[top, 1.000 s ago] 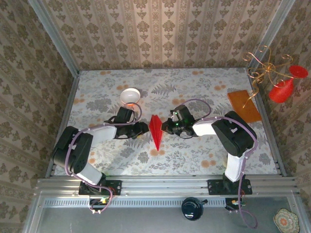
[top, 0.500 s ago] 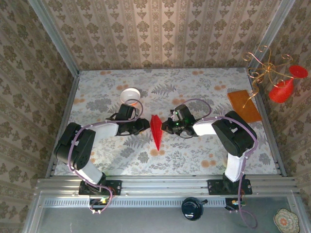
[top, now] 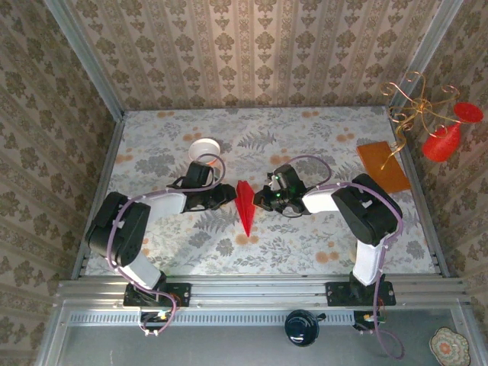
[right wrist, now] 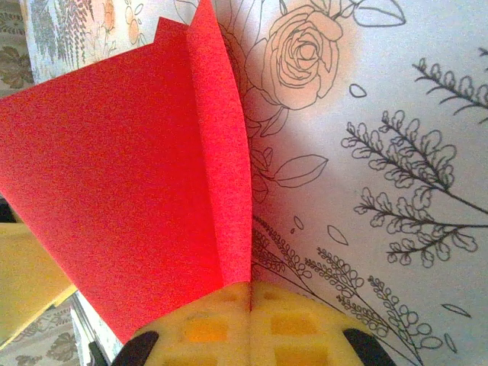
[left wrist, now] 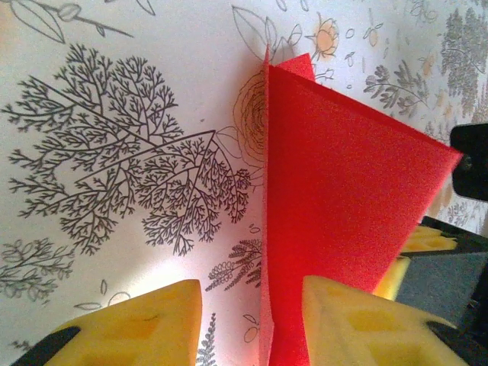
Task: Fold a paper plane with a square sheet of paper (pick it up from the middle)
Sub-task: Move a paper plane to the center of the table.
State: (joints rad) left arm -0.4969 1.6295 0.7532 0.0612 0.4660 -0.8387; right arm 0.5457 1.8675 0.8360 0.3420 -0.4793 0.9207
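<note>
here's the red plane (top: 244,207) in the middle of the table (top: 328,248), right between the two arms, sharp nose pointing at the near edge. the right gripper (right wrist: 250,305) is clamped down hard, pads pressed together with the folded red edge pinched between them. the left gripper (left wrist: 252,305) comes in from the other side with its jaws apart and the paper's edge running up between them. one pad (left wrist: 137,324) is clear of the paper and the other sits right against the red, so there's no squeeze from that side yet.

this looks like a late step to me: the dart shape is there, and what's left seems to be a wing fold or a last crease. the next move calls for the left jaws to close squarely on the flap without dragging it while the right holds firm. a crooked pinch would skew the fold.

the top view gives the layout, with both grippers flanking the plane, the white bowl (top: 204,149) just beyond the left arm's wrist and the orange board (top: 383,166) well off to the right. from up there the jaw gaps are too small to read. the wrist cameras settle that, and each one catches the other gripper's yellow pad peeking past the paper.
</note>
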